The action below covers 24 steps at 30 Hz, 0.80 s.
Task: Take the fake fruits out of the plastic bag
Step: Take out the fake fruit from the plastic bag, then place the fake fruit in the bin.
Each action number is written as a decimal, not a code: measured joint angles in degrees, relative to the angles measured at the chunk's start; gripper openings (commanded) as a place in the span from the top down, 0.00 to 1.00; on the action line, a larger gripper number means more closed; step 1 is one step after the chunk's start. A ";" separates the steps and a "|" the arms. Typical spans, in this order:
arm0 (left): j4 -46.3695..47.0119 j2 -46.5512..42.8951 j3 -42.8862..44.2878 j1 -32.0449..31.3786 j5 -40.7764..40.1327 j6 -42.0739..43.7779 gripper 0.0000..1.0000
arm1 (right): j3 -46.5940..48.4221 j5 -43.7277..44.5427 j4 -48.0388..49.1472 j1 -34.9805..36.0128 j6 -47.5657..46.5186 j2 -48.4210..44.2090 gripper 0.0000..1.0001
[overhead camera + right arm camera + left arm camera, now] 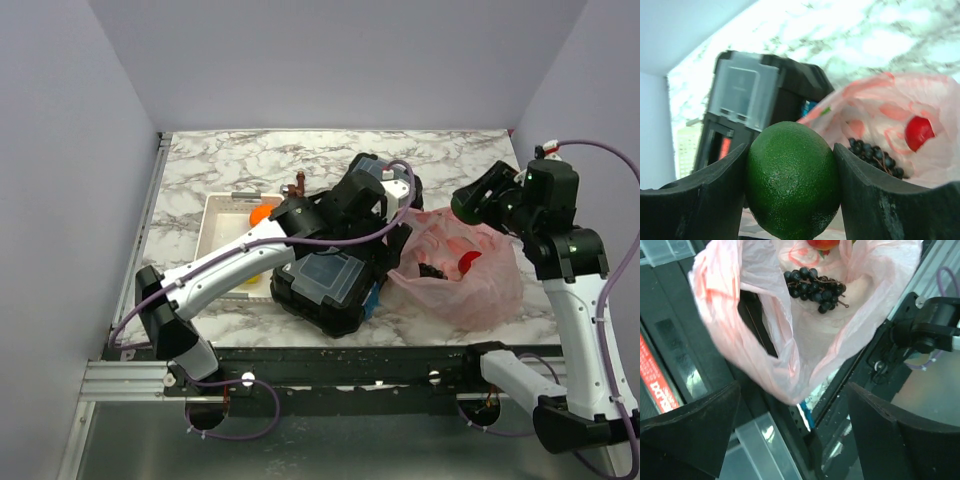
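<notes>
1. Bag (pixel 475 290): pink and crumpled. It lies on the table (pixel 250 160) against the right side of the toolbox (pixel 325 285), with its mouth open.
2. Grapes (pixel 815 287): a dark bunch inside the bag, near the middle.
3. Apple (pixel 918 132): red, inside the bag, just beyond the grapes in the left wrist view.
4. Orange (pixel 262 213): out of the bag, in the white tray (pixel 212 235) left of the toolbox.
5. Green fruit (pixel 792 180): out of the bag and off the table.
6. Right gripper (pixel 790 160): closed on the green fruit, with both fingers pressed to its sides. It hangs beside the bag's far right edge.
7. Left gripper (pixel 792 390): jaws wide apart, holding nothing. It hovers over the toolbox's right side, beside the bag's left edge. A fold of the bag shows in the gap between the jaws but is not pinched.
8. Step in hand, as judged: the green fruit is being carried away from the bag and is not yet set down. Two fruits are left to take out.
9. Next move, as judged: the right arm needs a free spot on the table or in the tray, and should lower the fruit before letting go so it does not roll. The left gripper must first move right over the bag to go down for the grapes, and should close on the bunch only, not on the thin plastic.
</notes>
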 measured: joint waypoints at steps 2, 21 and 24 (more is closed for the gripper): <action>-1.29 -1.77 0.48 0.00 -0.04 -0.52 0.08 | 3.26 -1.25 0.04 0.00 -0.72 0.59 0.54; -7.72 -33.94 4.04 0.37 -8.00 -11.54 0.01 | 15.87 -14.64 18.71 14.25 6.27 20.81 0.55; -6.43 -39.08 2.89 0.37 -9.86 -11.61 0.01 | 18.53 -11.80 21.55 24.15 6.75 26.51 0.55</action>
